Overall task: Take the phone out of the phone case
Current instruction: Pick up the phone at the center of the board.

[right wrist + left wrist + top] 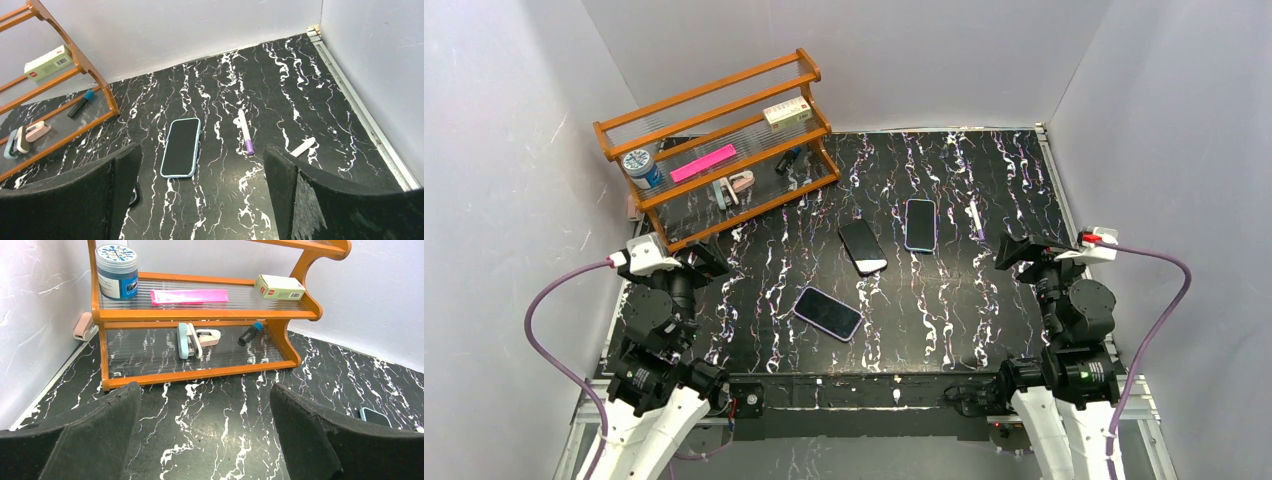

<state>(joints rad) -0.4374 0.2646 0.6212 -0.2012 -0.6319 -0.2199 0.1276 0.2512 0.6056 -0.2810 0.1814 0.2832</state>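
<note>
Glossy black marble-look table (944, 330), varnished orange wood rack (714, 110), ribbed clear shelves, matt rough black fingers (310, 435)

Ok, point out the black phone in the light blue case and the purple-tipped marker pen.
Black phone in the light blue case (181, 146): right wrist view, middle of its dark screen.
Purple-tipped marker pen (244, 131): right wrist view, middle of its barrel.

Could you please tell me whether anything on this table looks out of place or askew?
Nothing looks spilled or broken. The wooden shelf stands skewed to the back wall, and a small white piece lies loose beside the purple pen, not touching it; I cannot tell what it is.
</note>
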